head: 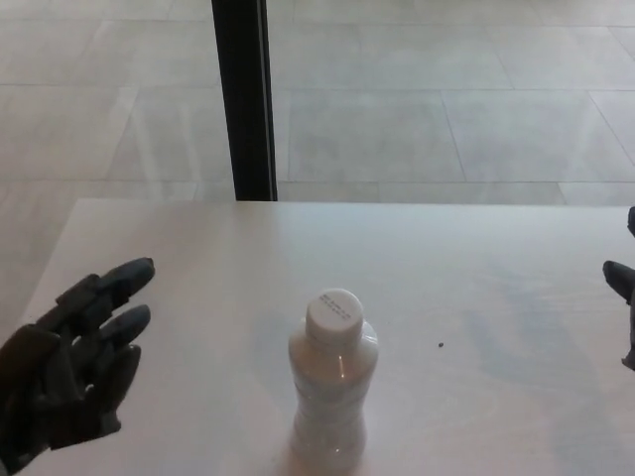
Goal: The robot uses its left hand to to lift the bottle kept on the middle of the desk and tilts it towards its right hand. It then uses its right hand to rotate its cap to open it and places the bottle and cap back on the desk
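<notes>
White-capped bottle [332, 389] stands upright on the pale desk [476, 288], lower centre of frame, a bit right of mid-line. Cap [333, 315] on, printed text on top, too small to read. Body is translucent/whitish w/ ribbed lower half; base cut off near the bottom edge.

Left hand [74, 357] at lower left of frame, black, fingers spread apart and pointing up-right, holding nothing. Well apart from the bottle, no contact.

Right hand [624, 297] barely in at the right edge, mid-height — only a sliver of black fingers shows, can't tell if spread or closed. Also well apart from the bottle.

Small dark speck [441, 346] on desk surface, right of the cap.

Bkgd: grey tiled floor [446, 99] across the top of frame, black vertical post [244, 99] upper left-centre, meeting the desk's far edge.
</notes>
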Available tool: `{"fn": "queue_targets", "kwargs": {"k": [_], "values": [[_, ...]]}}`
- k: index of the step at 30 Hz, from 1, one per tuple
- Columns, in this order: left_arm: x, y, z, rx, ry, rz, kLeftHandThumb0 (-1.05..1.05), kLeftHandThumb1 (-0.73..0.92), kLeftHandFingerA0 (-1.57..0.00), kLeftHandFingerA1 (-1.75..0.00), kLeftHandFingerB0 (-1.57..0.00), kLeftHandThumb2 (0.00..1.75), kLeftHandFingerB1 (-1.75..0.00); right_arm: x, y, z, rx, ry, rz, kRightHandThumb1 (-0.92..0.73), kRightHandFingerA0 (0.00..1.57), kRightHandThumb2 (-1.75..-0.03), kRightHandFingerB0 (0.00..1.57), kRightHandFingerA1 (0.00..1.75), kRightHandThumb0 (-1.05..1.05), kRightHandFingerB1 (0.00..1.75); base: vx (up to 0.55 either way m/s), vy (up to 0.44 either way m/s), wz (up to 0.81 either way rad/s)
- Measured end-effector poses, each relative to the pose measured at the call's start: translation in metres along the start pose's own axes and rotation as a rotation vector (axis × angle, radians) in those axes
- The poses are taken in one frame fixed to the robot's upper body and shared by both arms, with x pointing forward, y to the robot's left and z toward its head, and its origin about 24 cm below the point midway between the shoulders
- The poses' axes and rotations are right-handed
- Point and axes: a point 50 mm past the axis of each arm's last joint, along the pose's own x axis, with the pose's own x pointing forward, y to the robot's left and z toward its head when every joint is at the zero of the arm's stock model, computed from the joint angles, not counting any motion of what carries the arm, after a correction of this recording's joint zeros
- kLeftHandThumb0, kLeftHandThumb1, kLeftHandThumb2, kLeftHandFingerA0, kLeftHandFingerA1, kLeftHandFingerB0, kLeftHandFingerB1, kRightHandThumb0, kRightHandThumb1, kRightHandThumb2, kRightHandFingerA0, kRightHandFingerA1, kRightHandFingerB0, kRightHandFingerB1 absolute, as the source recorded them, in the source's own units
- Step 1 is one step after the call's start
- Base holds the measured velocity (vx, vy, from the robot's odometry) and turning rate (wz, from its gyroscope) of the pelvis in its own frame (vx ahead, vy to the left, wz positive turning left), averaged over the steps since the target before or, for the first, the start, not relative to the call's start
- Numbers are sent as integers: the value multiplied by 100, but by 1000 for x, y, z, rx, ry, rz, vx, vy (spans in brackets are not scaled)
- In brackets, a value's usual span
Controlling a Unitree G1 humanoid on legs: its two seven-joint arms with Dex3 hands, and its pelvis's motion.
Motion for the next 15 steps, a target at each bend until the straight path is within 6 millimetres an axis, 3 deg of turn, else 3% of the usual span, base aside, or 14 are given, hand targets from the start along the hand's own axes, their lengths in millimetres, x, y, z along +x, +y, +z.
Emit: {"fn": "queue_targets", "kwargs": {"k": [5, 8, 9, 11, 12, 13, 15], "values": [[1, -3, -4, 46, 58, -41, -81, 54, -1, -42, 0, 102, -29, 2, 3, 0, -1, 14, -2, -71, 8, -104, 3, 52, -75, 33, 0, 0, 0], [1, -5, -8, 102, 103, -71, -93, 57, -2, -30, -8, 101, -18, 3, 3, 0, -3, 20, -4, -71, 13, -105, 5, 54, -77, 33, 0, 0, 0], [2, -6, -9, 123, 120, -81, -102, 60, 0, -18, 0, 103, -3, 3, 3, 0, -3, 23, -5, -90, 17, -68, 8, 48, -73, 25, 0, 0, 0], [3, -8, -12, 155, 144, -96, -102, 60, 0, -18, 0, 103, -3, 4, 3, 0, -3, 26, -6, -90, 17, -68, 8, 48, -73, 25, 0, 0, 0], [4, -9, -13, 167, 152, -103, -104, 59, 0, -18, 0, 102, 0, 4, 4, 0, -2, 26, -6, -71, 16, -108, 3, 56, -76, 33, 0, 0, 0], [5, -11, -14, 180, 160, -108, -91, 67, 0, 0, 0, 60, 0, 4, 4, 1, -2, 25, -7, -90, 19, -68, 8, 49, -75, 27, 0, 0, 0], [7, -13, -15, 190, 164, -109, -93, 63, 0, 0, 0, 60, 0, 5, 4, 1, 1, 26, -9, -90, 21, -68, 9, 49, -74, 27, 0, 0, 0]]}}
